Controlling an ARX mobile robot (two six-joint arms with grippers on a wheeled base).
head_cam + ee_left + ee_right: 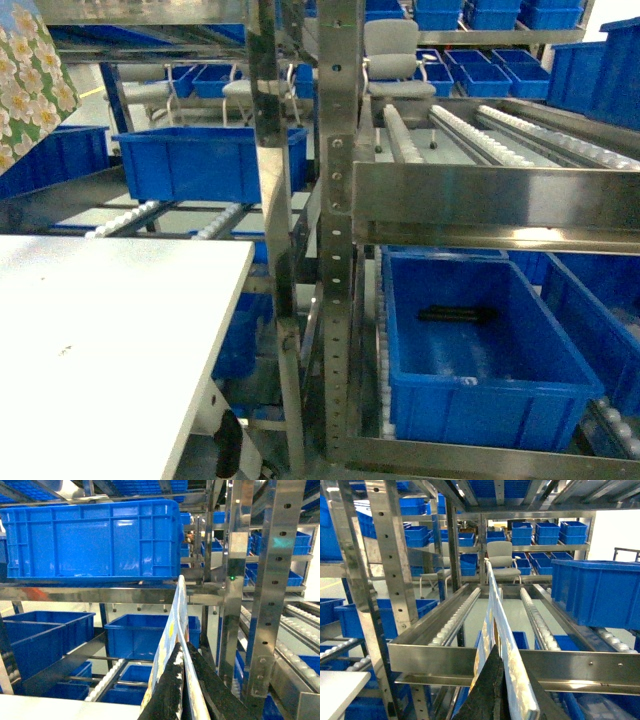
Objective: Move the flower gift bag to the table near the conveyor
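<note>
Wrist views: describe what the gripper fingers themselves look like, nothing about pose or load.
Left gripper: two dark, near-black fingers with a rough, mottled surface flecked grey, tapering to narrow tips. Right gripper: fingers equally dark and wedge-shaped, smoother-looking. No cables, markings or arm links show in either wrist view, and the head view shows neither arm.
</note>
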